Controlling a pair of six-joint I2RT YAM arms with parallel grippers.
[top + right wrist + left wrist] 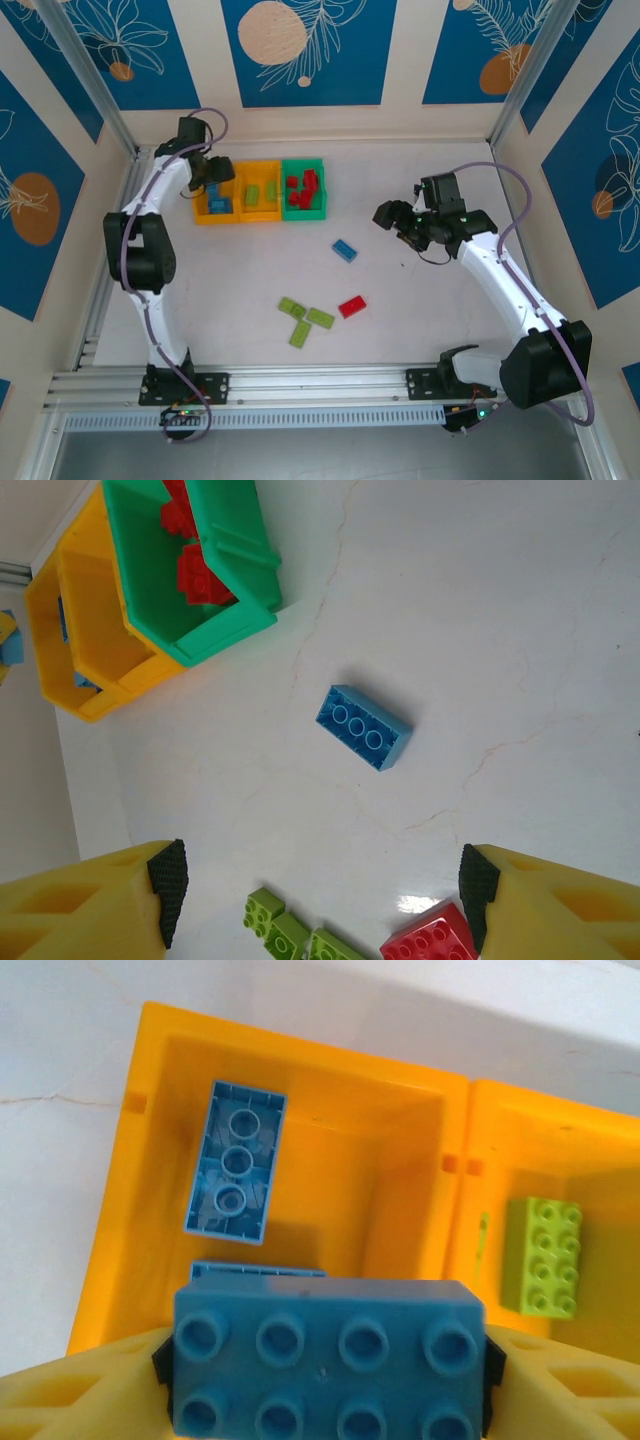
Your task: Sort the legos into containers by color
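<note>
Presently a blue eight-stud brick [330, 1355] is grasped by its short ends in the left gripper [207, 188]. The black pads [165, 1360] are set against both ends with no gap to be seen, and the brick is held over the near part of the left orange bin [330, 1090].

A miss is judged possible from here. If the brick is let go this close to the near wall, it may strike the rim or the bricks below and tumble out. If it is carried sideways, the dividing wall could be crossed and the colour put in with the lime. A brick that clings to one pad could also be dragged back out as the arm is lifted.

The right gripper [324, 885] is spread wide with nothing between its fingers, above the table [520, 600]. A loose blue brick [365, 727] lies there, with a red brick [430, 942] and lime bricks [285, 930] nearer.

In the left orange bin a blue brick [235, 1170] is seen studs-down, with a second blue brick [255, 1268] half hidden. In the middle orange bin [560, 1150] a lime brick [543, 1257] is held. In the green bin [245, 570] only red bricks [205, 575] are seen
</note>
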